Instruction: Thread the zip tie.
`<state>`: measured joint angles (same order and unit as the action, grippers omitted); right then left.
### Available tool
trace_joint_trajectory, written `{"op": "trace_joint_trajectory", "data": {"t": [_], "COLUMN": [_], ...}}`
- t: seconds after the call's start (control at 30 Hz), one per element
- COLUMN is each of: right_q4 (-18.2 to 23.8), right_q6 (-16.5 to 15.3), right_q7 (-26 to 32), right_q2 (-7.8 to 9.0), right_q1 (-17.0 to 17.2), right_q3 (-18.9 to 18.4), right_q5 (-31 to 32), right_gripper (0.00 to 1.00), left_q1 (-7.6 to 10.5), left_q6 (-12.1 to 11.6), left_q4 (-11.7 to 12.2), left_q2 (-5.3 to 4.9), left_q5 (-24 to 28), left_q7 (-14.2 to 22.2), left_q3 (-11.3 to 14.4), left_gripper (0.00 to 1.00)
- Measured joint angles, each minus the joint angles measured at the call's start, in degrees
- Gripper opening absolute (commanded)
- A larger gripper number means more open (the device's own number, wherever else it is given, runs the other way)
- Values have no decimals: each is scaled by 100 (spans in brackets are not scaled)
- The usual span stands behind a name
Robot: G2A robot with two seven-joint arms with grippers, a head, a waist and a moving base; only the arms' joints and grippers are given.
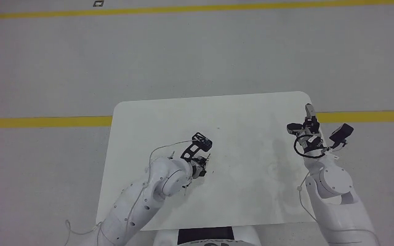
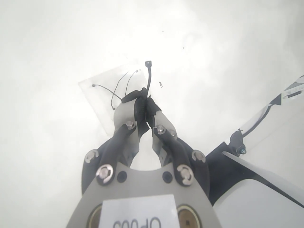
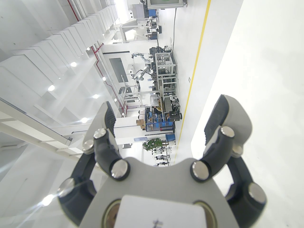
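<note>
Jaws: left gripper [image 2: 144, 98] was clamped on black zip tie [image 2: 149, 77], right gripper [image 3: 163, 103] stood wide apart. Spare ties [image 2: 117, 85] lay on clear sheet [image 2: 95, 96], white table [image 1: 246, 123].

We note a thin black plastic zip tie [image 2: 149, 78], smooth and matt, a clear glossy plastic sheet [image 2: 95, 96], and a smooth, matt white rectangular tabletop [image 1: 246, 117].

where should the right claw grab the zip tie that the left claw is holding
Probably the bare stretch of the zip tie between the left claw, shut on it, and its square head. That stretch stands nearly straight out past the claw, so the open right claw should come in from the side, across it, leaving the head free.
</note>
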<state>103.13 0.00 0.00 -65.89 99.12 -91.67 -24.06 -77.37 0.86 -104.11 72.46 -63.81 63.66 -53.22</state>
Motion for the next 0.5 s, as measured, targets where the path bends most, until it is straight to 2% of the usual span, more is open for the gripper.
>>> {"op": "trace_joint_trajectory", "data": {"t": [0.07, 0.13, 0.23, 0.4, 0.47, 0.5], "right_q4": [0, 0, 0, 0, 0, 0], "right_q6": [0, 0, 0, 0, 0, 0], "right_q7": [0, 0, 0, 0, 0, 0], "right_q2": [0, 0, 0, 0, 0, 0], "right_q1": [0, 0, 0, 0, 0, 0], "right_q3": [0, 0, 0, 0, 0, 0], "right_q5": [0, 0, 0, 0, 0, 0], "right_gripper": [100, 100, 100, 100, 100, 100], "left_q1": [-6, -58, -204, -381, -412, -411], "left_q6": [-82, -266, -741, -1878, -2092, -2076], "left_q4": [-28, -69, -127, 27, 15, -10], "left_q2": [-41, -97, -202, -364, -429, -462], "left_q5": [322, 640, 1117, 2120, 2471, 2593], "left_q7": [-32, -33, 24, 145, 200, 228], "left_q3": [-290, -604, -1106, -1790, -1907, -1920], "left_gripper": [0, 0, 0, 0, 0, 0]}}
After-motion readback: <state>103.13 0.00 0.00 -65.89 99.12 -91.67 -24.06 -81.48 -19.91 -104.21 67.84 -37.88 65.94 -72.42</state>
